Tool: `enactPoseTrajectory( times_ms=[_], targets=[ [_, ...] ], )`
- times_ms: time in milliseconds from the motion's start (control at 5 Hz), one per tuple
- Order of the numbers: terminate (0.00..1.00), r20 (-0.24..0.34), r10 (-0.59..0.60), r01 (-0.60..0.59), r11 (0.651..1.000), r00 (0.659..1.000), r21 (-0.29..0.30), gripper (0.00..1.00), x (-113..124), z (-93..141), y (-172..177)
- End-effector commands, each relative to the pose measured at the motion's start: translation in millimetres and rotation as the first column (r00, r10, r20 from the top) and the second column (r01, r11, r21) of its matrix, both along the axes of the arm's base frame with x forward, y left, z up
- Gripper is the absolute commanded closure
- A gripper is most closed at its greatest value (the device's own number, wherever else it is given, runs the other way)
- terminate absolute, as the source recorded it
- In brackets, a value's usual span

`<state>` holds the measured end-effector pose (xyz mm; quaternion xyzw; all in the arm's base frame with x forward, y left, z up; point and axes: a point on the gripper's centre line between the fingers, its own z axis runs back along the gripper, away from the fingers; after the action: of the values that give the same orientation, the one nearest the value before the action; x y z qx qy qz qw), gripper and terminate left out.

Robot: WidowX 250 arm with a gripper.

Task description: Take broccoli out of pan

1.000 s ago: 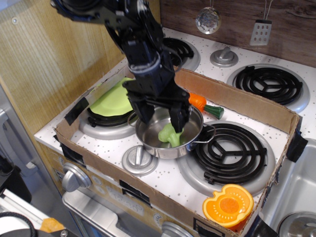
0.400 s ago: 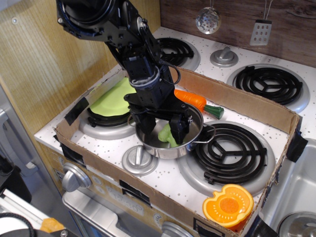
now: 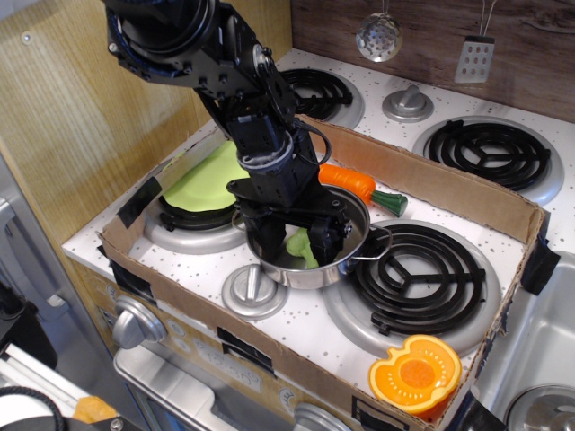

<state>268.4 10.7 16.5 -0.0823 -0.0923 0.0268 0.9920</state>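
The bench (image 3: 296, 332) is a white speckled toy stove with black coil burners, ringed by a cardboard wall (image 3: 431, 184); wood panels stand behind and to one side; the pan (image 3: 310, 241) sits between two front burners, a carrot (image 3: 352, 183) just behind it; the broccoli (image 3: 301, 247) lies inside the pan, between the fingers of the hand (image 3: 295, 235); the black arm reaches steeply down into the pan, fingers spread either side of the broccoli; whether they grip it, I cannot tell.
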Motion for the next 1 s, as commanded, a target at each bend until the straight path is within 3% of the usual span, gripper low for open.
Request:
enactPoseTrajectory(
  times_ms=[0,200,400,600,800],
  targets=[
    [0.00,0.040,0.002,-0.004,0.998,0.999,0.057,1.00,-0.9,15.4,-8.6],
    [0.00,0.028,-0.002,0.001,1.000,1.000,0.031,1.00,0.6,28.4,-18.0],
    [0.00,0.057,0.013,-0.015,0.999,0.998,0.048,1.00,2.2,47.0,-20.4],
    [0.00,0.092,-0.007,-0.002,0.995,0.996,0.098,1.00,13.0,60.3,-4.8],
    [0.00,0.083,-0.035,0.025,0.992,0.996,0.125,1.00,32.4,73.0,22.1]
  ],
)
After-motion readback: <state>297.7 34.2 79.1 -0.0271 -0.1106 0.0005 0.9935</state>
